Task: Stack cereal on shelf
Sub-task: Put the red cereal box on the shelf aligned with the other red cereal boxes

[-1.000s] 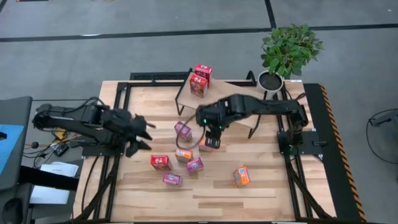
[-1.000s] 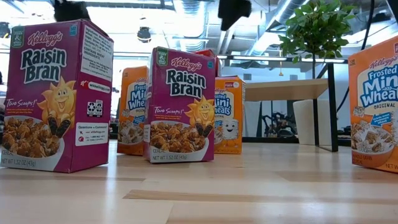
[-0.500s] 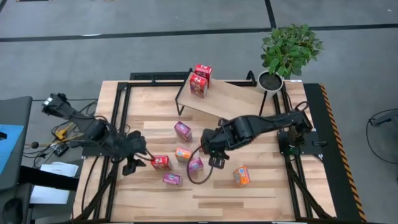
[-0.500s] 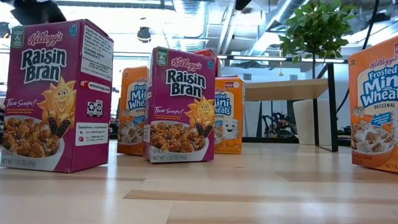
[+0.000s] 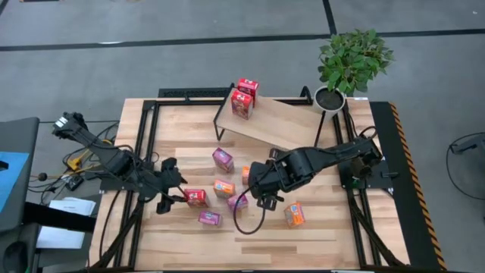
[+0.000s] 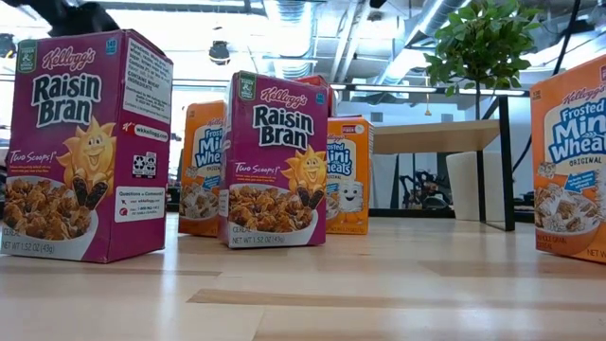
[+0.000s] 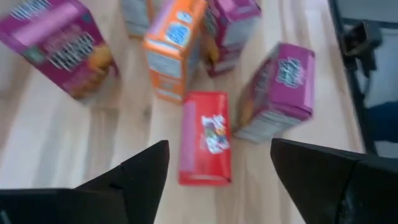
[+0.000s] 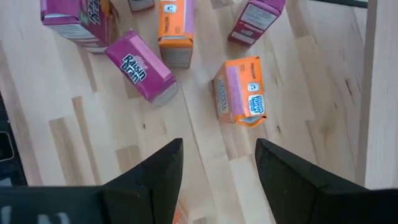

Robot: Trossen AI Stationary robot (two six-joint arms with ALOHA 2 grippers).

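Wooden worktop seen from above, with the shelf, a light board on a black wire frame, at its far side beside a potted plant. Two red cereal boxes stand at the shelf's left end; the other cereal boxes, magenta, orange and red, stand or lie in a loose cluster on the worktop's middle. The right pincer hangs over this cluster, fingers partly spread and holding nothing, an orange box lying ahead of it. The left pincer, likewise open and empty, sits just beside a red box lying flat at the cluster's left edge.
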